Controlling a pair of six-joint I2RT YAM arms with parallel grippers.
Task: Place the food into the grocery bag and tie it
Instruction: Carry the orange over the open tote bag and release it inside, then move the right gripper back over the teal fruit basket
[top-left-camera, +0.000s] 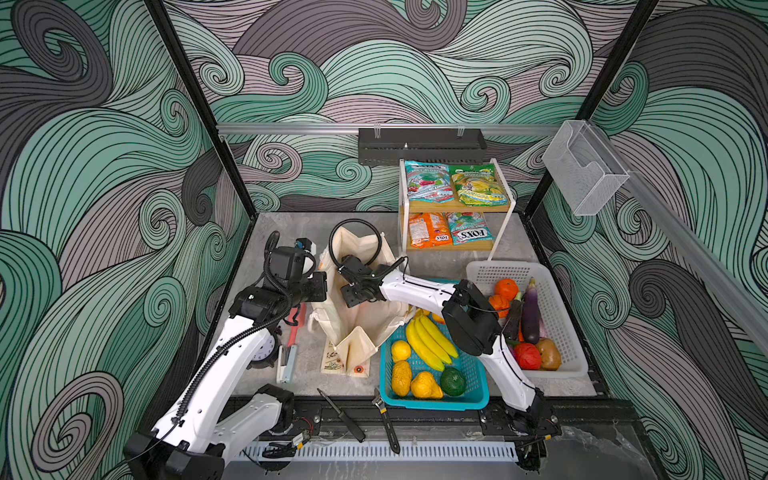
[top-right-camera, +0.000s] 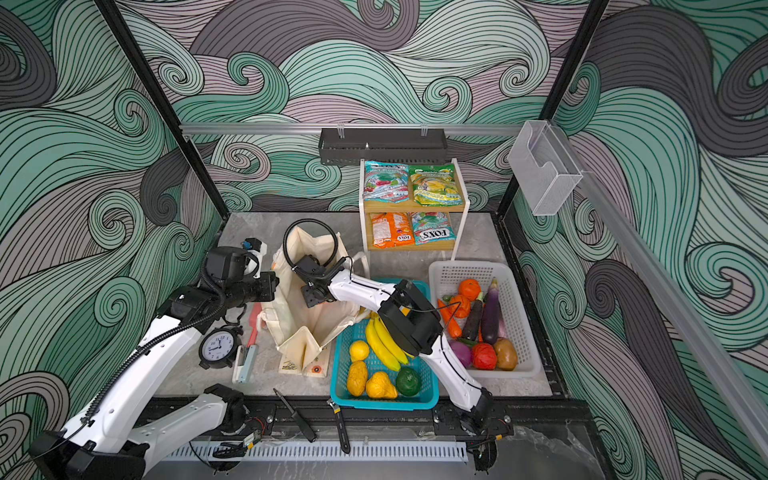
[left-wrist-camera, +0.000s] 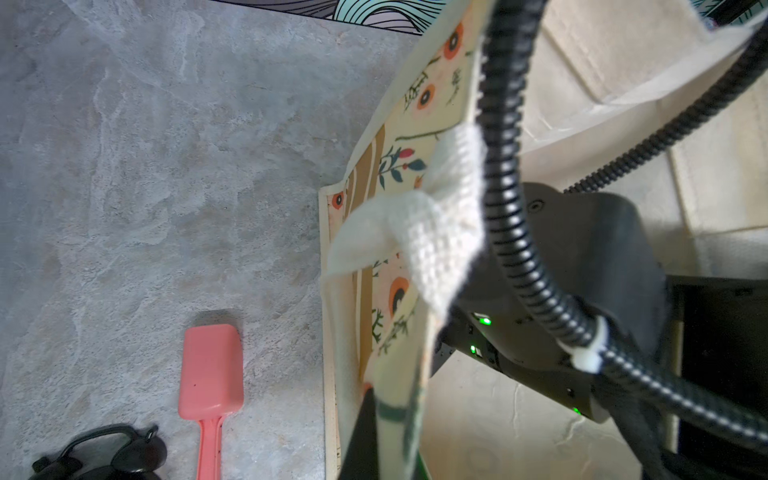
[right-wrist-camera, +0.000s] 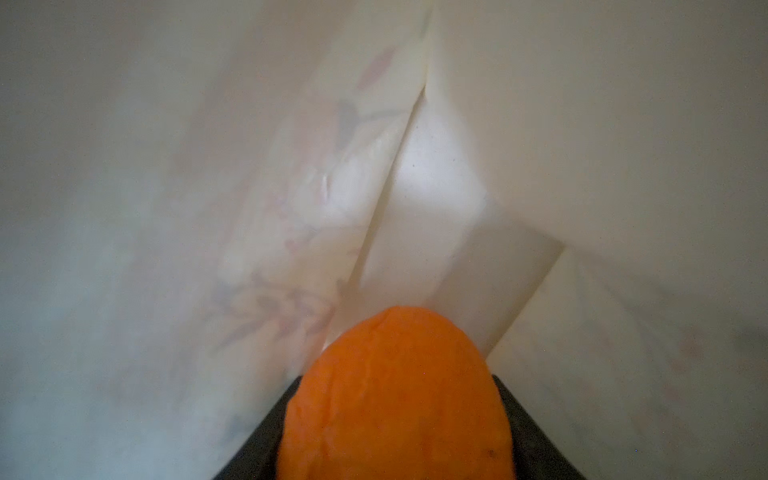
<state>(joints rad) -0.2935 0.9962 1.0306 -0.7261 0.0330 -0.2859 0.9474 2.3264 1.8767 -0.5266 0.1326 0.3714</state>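
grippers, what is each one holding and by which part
The right gripper grips an orange by its sides, inside the grocery bag. The left gripper pinches the bag's top edge.

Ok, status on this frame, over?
Left gripper shut on grocery bag rim. Right gripper inside bag, gripping orange. Nothing seen blocking the drop.

Both top views: bright, even overhead light, short soft shadows on the grey marbled tabletop (top-left-camera: 299, 232) around the cream floral-print canvas tote bag (top-left-camera: 365, 324), wide-angle stretching toward the frame edges. Left wrist view: the white woven handle (left-wrist-camera: 436, 232) against the tote is only slightly soft. Right wrist view, inside the tote: dim and hazy, the rounded orange toy fruit (right-wrist-camera: 395, 395) out of focus.
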